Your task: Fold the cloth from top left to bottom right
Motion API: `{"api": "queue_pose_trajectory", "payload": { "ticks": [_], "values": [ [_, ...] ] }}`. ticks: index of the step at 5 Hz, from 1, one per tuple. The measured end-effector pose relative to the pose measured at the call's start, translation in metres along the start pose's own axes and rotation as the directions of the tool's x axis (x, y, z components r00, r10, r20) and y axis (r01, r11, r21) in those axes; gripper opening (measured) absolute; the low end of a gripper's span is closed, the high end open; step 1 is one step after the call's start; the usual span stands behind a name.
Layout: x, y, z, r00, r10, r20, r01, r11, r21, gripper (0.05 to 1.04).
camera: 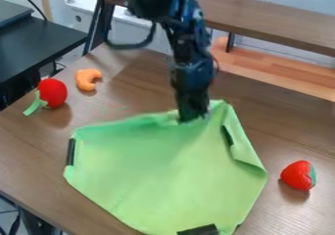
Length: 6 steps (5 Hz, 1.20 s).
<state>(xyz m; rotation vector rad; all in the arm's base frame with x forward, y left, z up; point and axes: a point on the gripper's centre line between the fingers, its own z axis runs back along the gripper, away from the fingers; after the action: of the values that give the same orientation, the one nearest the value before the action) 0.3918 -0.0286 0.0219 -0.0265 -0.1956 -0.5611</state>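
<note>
Camera view: over the brown table [39, 173], the black arm [190, 58] hangs down, its tool [192, 119] right at the far edge of the green cloth [157, 170]. The tool is pinching fabric. The cloth lies mostly flat, its right edge turned over in a crease. Beyond its left side sit a round red toy [52, 92] and a curved orange one [85, 79]; a red strawberry [298, 175] rests to its right.
</note>
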Motion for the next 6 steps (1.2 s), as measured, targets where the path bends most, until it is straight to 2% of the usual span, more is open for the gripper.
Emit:
{"api": "queue_pose_trajectory", "payload": {
  "ticks": [1,2,4,5,6],
  "values": [
    [-0.012,-0.036,-0.018,0.997,-0.042,-0.062,0.042,0.999,-0.006,0.055],
    [-0.013,-0.060,-0.002,0.996,-0.082,-0.025,0.082,0.997,0.001,0.055],
    [-0.020,-0.086,0.014,0.995,-0.098,-0.012,0.098,0.995,-0.036,0.055],
    [-0.023,-0.100,0.011,0.993,-0.110,-0.029,0.109,0.993,-0.039,0.055],
    [-0.024,-0.112,0.006,0.993,-0.113,-0.028,0.112,0.993,-0.022,0.055]
  ]
}}
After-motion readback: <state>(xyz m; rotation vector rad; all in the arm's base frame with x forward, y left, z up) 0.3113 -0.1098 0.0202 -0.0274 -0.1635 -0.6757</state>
